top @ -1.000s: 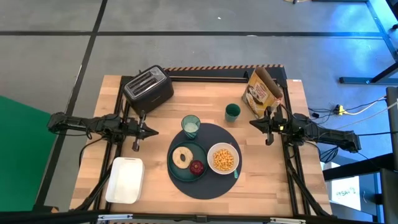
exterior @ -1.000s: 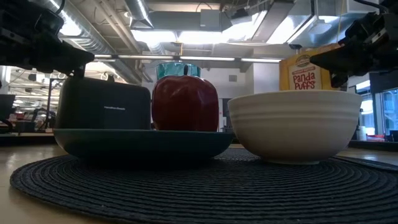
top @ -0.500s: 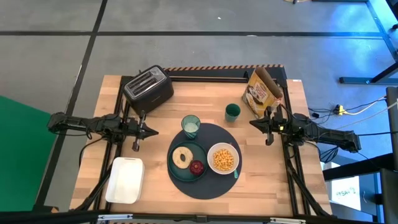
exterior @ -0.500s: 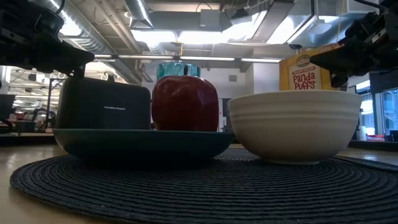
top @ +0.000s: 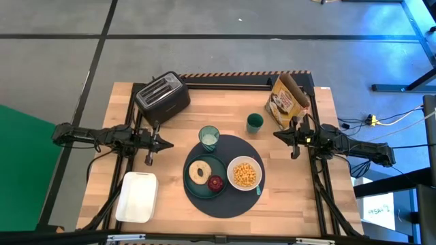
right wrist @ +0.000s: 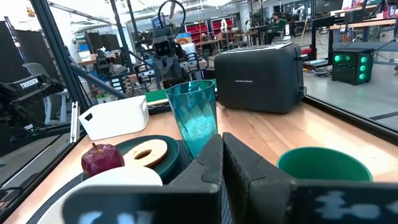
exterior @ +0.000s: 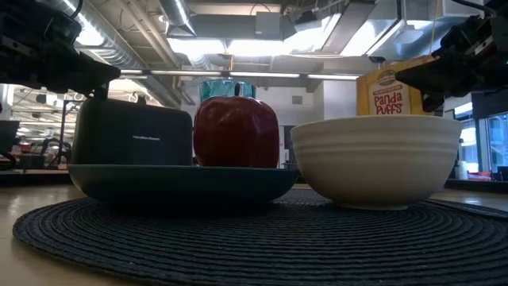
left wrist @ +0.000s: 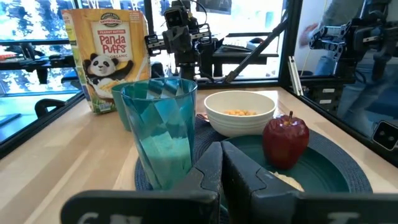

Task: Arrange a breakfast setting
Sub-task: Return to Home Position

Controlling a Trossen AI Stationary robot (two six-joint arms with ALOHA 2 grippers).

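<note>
While the high view shows 1 tan bagel point(top: 199, 171) on the teal plate point(top: 193, 188), the low view shows only the dark-red fruit point(exterior: 236, 132) there; left claw point(top: 165, 143), right claw point(top: 278, 135): fingers pressed together, holding nothing

The left arm point(top: 95, 136) and the right arm point(top: 354, 148) are slim and matt black, built of boxy links with rounded joints between them. Thin black cables point(top: 95, 162) loop off near their rear ends. The left tool point(left wrist: 221, 148) and the right tool point(right wrist: 222, 140) each carry two black wedge-shaped fingers point(left wrist: 208, 169) with smooth faces, on a wide dark crossbar point(left wrist: 143, 208).
</note>
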